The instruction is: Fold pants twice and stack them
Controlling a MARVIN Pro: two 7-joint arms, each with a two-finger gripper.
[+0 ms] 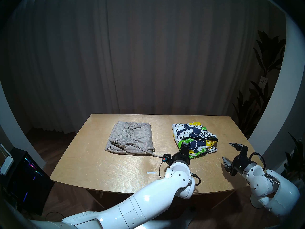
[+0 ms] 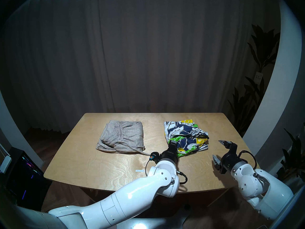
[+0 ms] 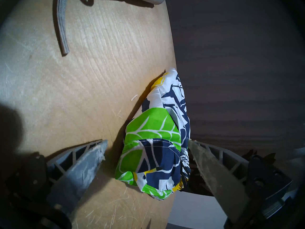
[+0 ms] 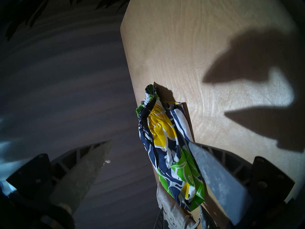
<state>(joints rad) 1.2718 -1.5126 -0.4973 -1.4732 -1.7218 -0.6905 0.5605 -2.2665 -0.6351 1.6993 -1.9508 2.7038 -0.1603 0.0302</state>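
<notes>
arms: glossy white shells, rounded segments, thin seam lines between sections, small dark screws dotted along the joints
wrists: black cylindrical section ahead of a silver-grey ring, then white
left gripper (image 1: 184, 145): black body; fingers (image 3: 85, 164) grey, wedge-shaped, open triangular truss ribs, pads scuffed whitish
right gripper (image 1: 228, 153): same black body; fingers (image 4: 219, 179) grey trussed wedges, worn pads; small green light on the housing
cables: black lead looped off each wrist; right one braided
left wrist extras: black round camera pod with a teal/orange tag; metal plug connector at the elbow-side joint
</notes>
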